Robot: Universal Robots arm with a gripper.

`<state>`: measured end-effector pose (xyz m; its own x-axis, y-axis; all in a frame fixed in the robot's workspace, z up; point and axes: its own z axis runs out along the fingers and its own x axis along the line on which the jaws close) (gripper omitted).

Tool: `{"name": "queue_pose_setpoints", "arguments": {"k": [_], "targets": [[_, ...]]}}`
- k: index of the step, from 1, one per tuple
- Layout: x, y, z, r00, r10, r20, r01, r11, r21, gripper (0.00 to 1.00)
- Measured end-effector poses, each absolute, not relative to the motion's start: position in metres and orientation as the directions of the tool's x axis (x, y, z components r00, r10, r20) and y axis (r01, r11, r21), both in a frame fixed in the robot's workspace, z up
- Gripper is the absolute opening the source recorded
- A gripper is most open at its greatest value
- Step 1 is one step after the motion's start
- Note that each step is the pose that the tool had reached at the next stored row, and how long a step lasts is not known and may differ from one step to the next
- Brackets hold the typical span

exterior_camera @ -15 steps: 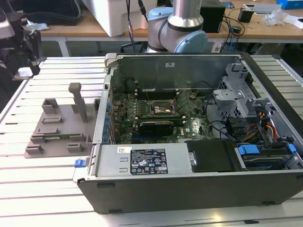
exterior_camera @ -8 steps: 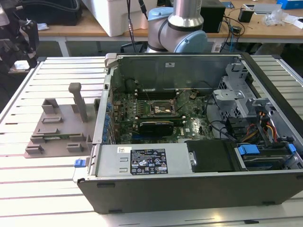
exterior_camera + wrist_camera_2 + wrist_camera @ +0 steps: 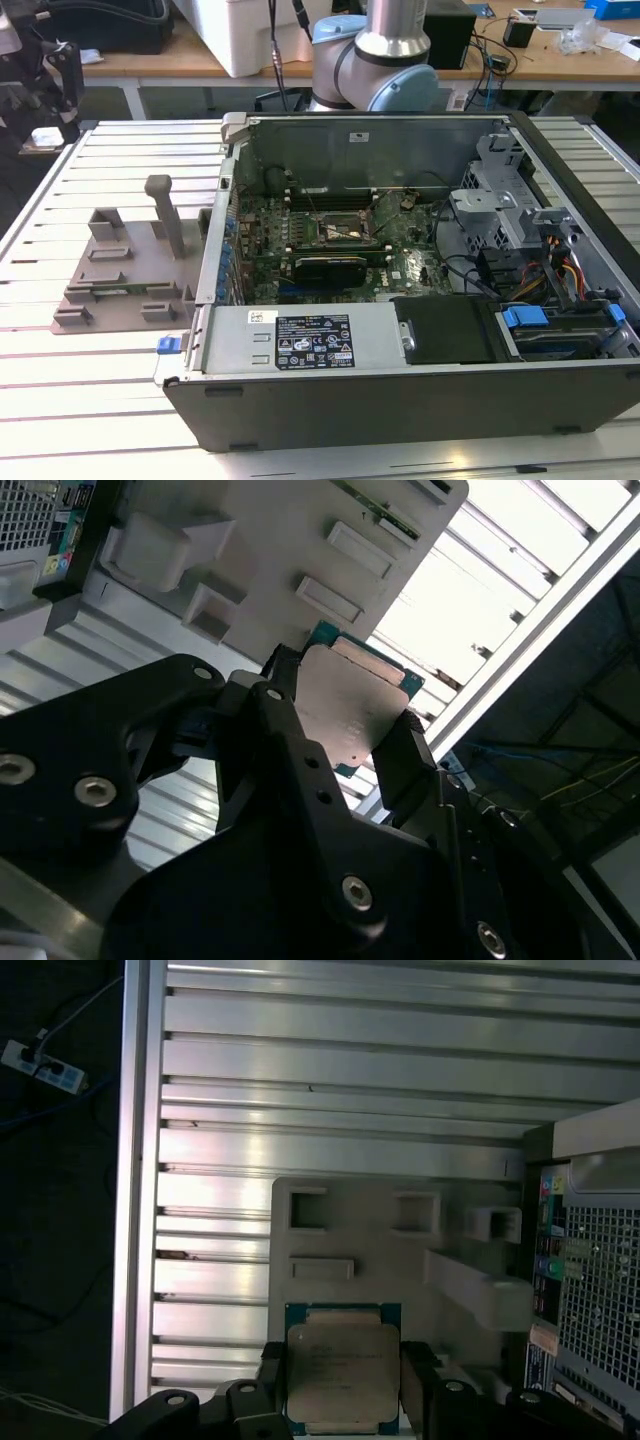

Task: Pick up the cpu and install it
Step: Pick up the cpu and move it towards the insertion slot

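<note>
We are looking at a ribbed metal table. In both wrist views our gripper is clamping the cpu by two opposite edges, its silver top showing. Beyond it the grey tray is lying on the table, just beside the open computer case.

A robot arm of brushed silver tube with rounded pale blue-grey joint caps, seen in the exterior view. In both wrist views its matt black claw shows angular, layered links and blocky fingers, pinned with bright round silver screws.
</note>
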<state>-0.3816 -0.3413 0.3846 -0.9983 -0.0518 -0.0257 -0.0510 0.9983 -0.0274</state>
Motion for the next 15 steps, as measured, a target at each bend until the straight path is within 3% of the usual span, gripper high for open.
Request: {"name": "queue_pose_setpoints", "arguments": {"k": [15], "targets": [[-0.344,-0.341,0.385,-0.998,-0.052,-0.026,-0.051,0.998,-0.028,0.55]]}}
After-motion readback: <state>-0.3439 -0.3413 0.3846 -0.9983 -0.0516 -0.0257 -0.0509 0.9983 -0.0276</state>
